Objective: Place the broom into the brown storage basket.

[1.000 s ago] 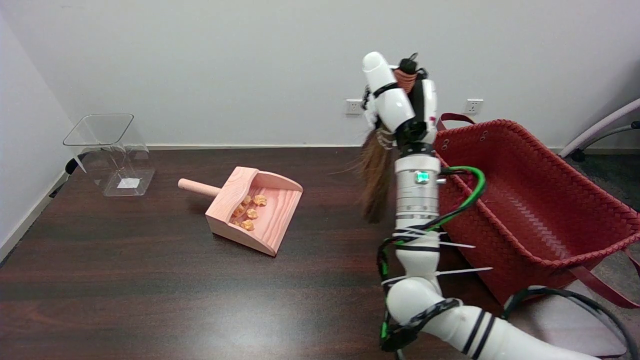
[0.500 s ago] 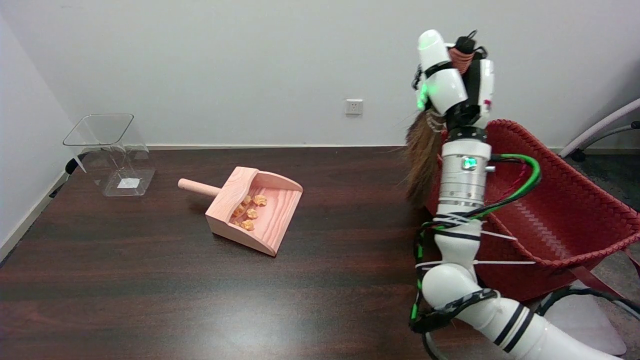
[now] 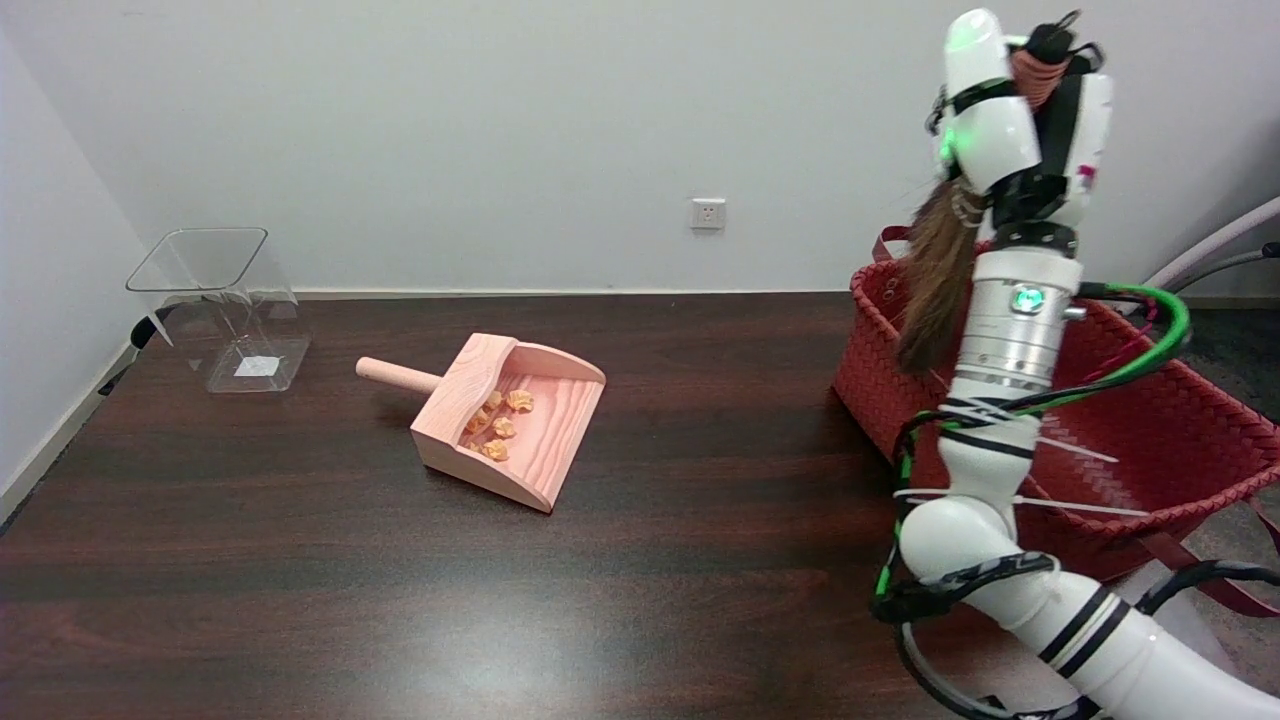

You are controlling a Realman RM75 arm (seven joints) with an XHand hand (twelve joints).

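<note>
A dark brown wooden table (image 3: pixel 300 560) fills most of the view, seen from above its near side, with a plain pale wall behind it. At the right, the robot's white right arm (image 3: pixel 1010 420) rises from the lower right corner almost straight up, wrapped in black and green cables. At its top, the black-and-white right hand (image 3: pixel 1025 115) is raised high against the wall, its fingers closed around the handle of a small broom with a reddish-brown wound handle and long brown bristles (image 3: pixel 935 285). The broom hangs upright, handle end poking above the hand and bristles pointing down. The bristle tips hang over the near left rim of a large reddish-brown woven storage basket with strap handles (image 3: pixel 1180 450), which stands at the table's right edge; whether the tips touch the rim or hang just above it cannot be told. The broom is not resting inside the basket. Well to the left, near the middle of the table, lies a pale pink wooden dustpan with a round peg handle (image 3: pixel 520 430), its handle pointing left; several small orange crumpled scraps (image 3: pixel 498 425) sit inside it. At the far left corner of the table stands a clear plastic square-mouthed container (image 3: pixel 215 305). A white wall socket (image 3: pixel 707 213) is on the wall behind.
</note>
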